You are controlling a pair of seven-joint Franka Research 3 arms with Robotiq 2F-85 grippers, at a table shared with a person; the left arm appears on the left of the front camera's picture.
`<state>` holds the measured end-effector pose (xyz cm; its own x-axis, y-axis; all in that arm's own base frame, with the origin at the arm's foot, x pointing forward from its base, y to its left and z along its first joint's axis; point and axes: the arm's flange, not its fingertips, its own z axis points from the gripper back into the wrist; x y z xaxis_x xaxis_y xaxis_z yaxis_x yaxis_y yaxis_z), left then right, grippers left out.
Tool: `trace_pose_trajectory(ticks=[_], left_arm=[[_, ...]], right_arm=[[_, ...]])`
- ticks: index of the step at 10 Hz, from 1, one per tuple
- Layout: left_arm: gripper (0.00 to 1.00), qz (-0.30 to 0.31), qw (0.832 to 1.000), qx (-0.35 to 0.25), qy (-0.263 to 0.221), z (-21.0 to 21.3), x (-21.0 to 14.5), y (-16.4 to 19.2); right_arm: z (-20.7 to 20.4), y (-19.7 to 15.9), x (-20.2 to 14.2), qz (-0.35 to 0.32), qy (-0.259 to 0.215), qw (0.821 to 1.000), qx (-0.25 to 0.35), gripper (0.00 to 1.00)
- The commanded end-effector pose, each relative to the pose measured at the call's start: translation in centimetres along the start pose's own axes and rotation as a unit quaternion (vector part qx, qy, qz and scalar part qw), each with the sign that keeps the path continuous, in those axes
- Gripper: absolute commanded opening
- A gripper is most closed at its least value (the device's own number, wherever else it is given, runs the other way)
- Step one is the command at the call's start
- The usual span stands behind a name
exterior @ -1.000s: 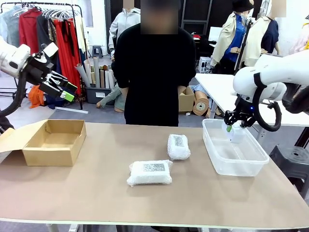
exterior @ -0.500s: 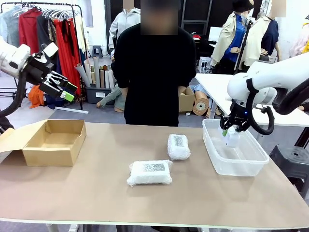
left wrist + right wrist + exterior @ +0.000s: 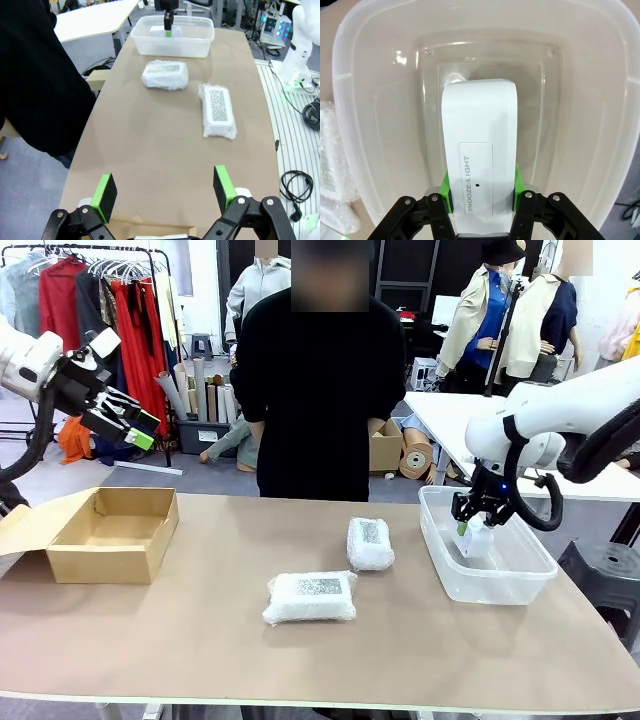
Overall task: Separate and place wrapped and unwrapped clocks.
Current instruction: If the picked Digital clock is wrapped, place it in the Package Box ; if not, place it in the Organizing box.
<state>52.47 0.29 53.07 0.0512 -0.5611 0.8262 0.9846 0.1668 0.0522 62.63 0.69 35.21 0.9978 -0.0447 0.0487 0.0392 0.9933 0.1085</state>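
White bare clock [image 3: 479,130] gripped by right gripper [image 3: 481,192] in clear tub [image 3: 350,100]; wrist cam reads SNOOZE/LIGHT; left gripper [image 3: 165,189] spread wide.

Right gripper [image 3: 467,528] travelling toward 7 o'clock in front view, sinking lower over clear tub [image 3: 497,590]. Bare clock [image 3: 476,541], clamped between its pads, dropping with it and dipping below tub rim, inside left half. White wrist housing [image 3: 505,435] sliding toward 8 o'clock. Forearm swinging in from right edge, black cable loop [image 3: 545,505] trailing along.
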Motion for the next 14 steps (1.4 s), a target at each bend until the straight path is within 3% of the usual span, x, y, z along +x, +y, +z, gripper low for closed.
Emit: trace_pose_trajectory(ticks=[1,3,8,9,14], left_arm=[[1.0,0.0,1.0,0.0,0.0,0.0,0.1,-0.1],[1.0,0.0,1.0,0.0,0.0,0.0,0.1,-0.1],[1.0,0.0,1.0,0.0,0.0,0.0,0.1,-0.1],[1.0,0.0,1.0,0.0,0.0,0.0,0.1,-0.1],[1.0,0.0,1.0,0.0,0.0,0.0,0.1,-0.1]], right_arm=[[0.0,-0.2,-0.5,-0.004,-0.011,1.0,0.008,0.0],[-0.4,-0.3,-0.7,-0.002,-0.004,1.0,0.004,0.04],[-0.7,-0.4,-0.7,-0.003,0.001,1.0,-0.002,0.95],[-0.7,-0.4,-0.7,-0.002,0.001,1.0,-0.003,1.0],[2.0,0.1,-1.6,0.015,0.005,1.0,0.003,1.0]])
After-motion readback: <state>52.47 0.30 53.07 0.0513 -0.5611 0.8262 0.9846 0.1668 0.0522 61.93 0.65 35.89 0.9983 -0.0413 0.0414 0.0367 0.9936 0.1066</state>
